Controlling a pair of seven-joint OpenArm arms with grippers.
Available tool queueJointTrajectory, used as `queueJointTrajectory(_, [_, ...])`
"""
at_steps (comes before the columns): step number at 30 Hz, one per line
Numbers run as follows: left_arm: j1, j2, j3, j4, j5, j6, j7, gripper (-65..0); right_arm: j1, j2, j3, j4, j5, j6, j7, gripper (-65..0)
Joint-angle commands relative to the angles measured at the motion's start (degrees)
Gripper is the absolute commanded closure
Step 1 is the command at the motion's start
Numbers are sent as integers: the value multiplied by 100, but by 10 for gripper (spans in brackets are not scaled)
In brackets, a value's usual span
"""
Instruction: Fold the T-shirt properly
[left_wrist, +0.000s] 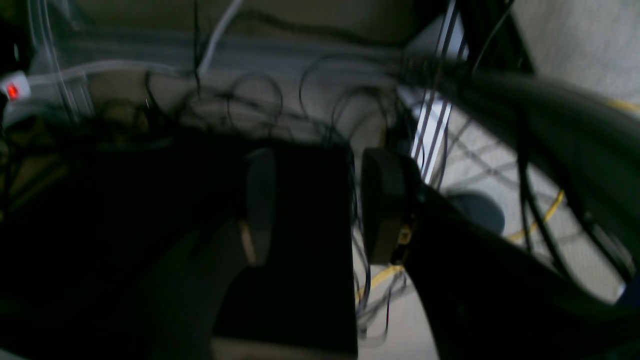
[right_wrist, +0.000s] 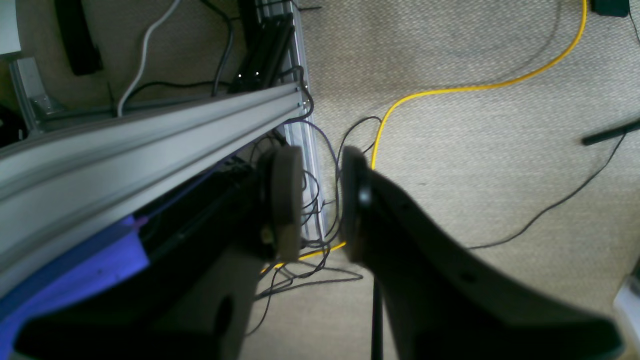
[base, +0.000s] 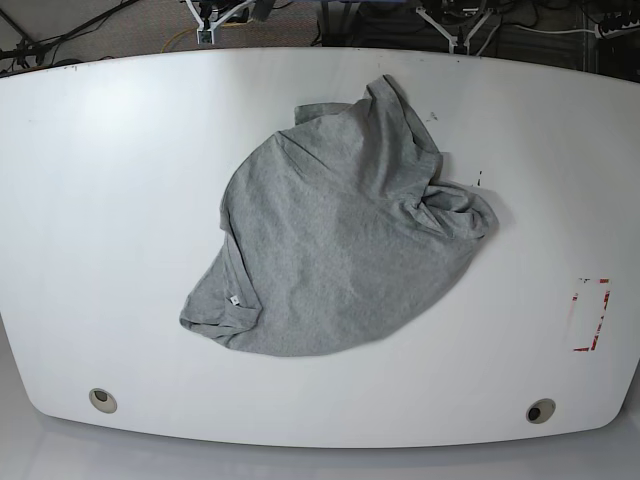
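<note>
Lying crumpled near the middle of a wide white table is the T-shirt, heather grey, spread in an uneven rounded heap with its plain side up. One sleeve is bunched toward the table's far edge, another fold is gathered at the base view's right, and a small tag is seen close to the hem-like edge at the near left. Two round holes are set in the table's near corners, and a red-and-white marking is stuck close to its right edge. Stands and cables are glimpsed beyond the far edge.

Neither arm is seen over the table. The left gripper is shown by its own camera in dim, blurred light, its jaws parted with nothing between them, above a dark box and a tangle of thin wires. The right gripper is likewise parted and empty, held over beige carpet. A yellow cable is looped across that carpet, black wires are trailed beside it, and a grey aluminium rail is crossed diagonally through the right wrist view, with a purple surface below it.
</note>
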Motion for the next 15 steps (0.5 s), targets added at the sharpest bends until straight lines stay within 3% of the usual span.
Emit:
queueJointTrajectory(1, [132,-45,-6,15,-7,6,-220,-249,-62,-37,14,220,-4,28,68,-138])
queueJointTrajectory(7, [440,-45,-23,402,-25,6,-343,-249,-423,-98,31,633,31,28,41,-138])
queueJointTrajectory(15, [1477,-54,-23,1914,-25,6,-335,-249,-1179,-107,49,1512,40,28,41,-138])
